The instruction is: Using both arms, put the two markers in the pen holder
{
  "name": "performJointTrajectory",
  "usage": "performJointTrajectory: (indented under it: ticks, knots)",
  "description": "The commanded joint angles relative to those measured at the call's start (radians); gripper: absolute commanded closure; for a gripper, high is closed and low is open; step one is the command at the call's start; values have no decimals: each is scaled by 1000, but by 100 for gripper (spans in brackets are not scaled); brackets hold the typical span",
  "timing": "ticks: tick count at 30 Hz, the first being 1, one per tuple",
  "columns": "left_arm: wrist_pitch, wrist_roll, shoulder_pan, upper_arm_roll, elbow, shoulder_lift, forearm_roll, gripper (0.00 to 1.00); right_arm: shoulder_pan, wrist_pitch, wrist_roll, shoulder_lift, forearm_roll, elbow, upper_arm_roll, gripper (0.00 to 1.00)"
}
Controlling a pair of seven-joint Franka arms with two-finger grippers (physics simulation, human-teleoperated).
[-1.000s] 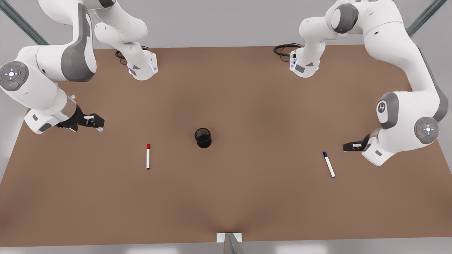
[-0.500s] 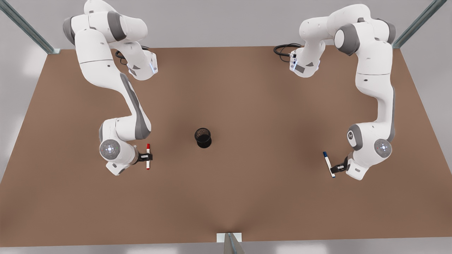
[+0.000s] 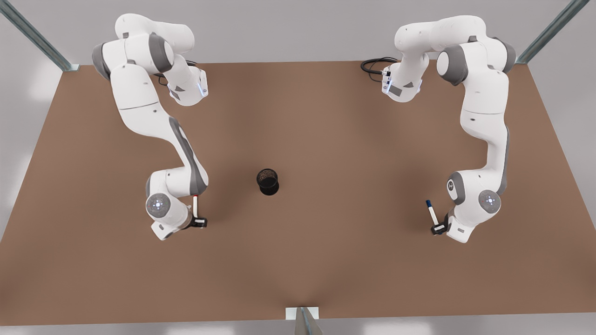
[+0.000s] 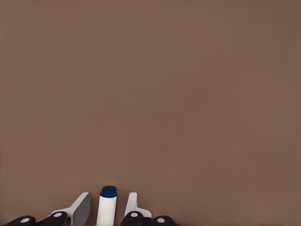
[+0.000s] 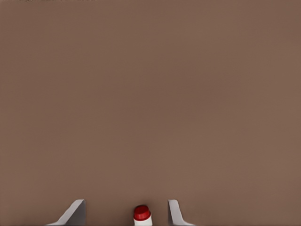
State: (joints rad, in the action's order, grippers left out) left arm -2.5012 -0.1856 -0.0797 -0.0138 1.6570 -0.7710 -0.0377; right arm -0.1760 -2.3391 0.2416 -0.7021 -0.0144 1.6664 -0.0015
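Front view: pen holder [image 3: 267, 181] upright mid-surface [image 3: 326, 260], well apart from both markers. Right pincer [image 3: 199, 222] low over tail end of red-capped marker [image 3: 195, 204], toward surface's left edge. Left pincer [image 3: 437, 228] at tail end of blue-capped marker [image 3: 431, 212], toward right edge.

Left wrist view: fingers [image 4: 81, 209] spread — released — flanking blue-capped marker [image 4: 107, 207], gaps each side.

Right wrist view: fingers [image 5: 75, 213] wide apart, released, red-capped marker [image 5: 142, 215] between, untouched.

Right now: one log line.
left gripper: open around blue marker | right gripper: open around red marker | pen holder: empty
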Motion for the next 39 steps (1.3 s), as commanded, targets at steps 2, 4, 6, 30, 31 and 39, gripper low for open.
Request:
performJointTrajectory:
  ticks: [2, 4, 6, 30, 31, 39]
  knots:
    - [-2, -48, 0, 0, 0, 1, 12, 50, -2, -49, 93, -2, 8, 0, 0, 34]
    - [-2, -48, 0, 0, 0, -2, 12, 51, -2, -48, 94, -8, 10, 10, 0, 35]
    - [-2, -49, 0, 0, 0, -5, 12, 51, -7, -45, 94, 0, 10, 29, 3, 35]
    - [396, 34, 61, -239, -143, 219, 7, 79, 19, -86, -16, 52, 7, 158, 25, 60]
    - [478, 28, 83, -304, -223, 219, 5, 79, 19, -86, -16, 50, 7, 158, 25, 61]
    - [182, 215, 322, -489, -375, 157, -229, 79, 19, -86, -18, 49, 7, 161, 25, 65]
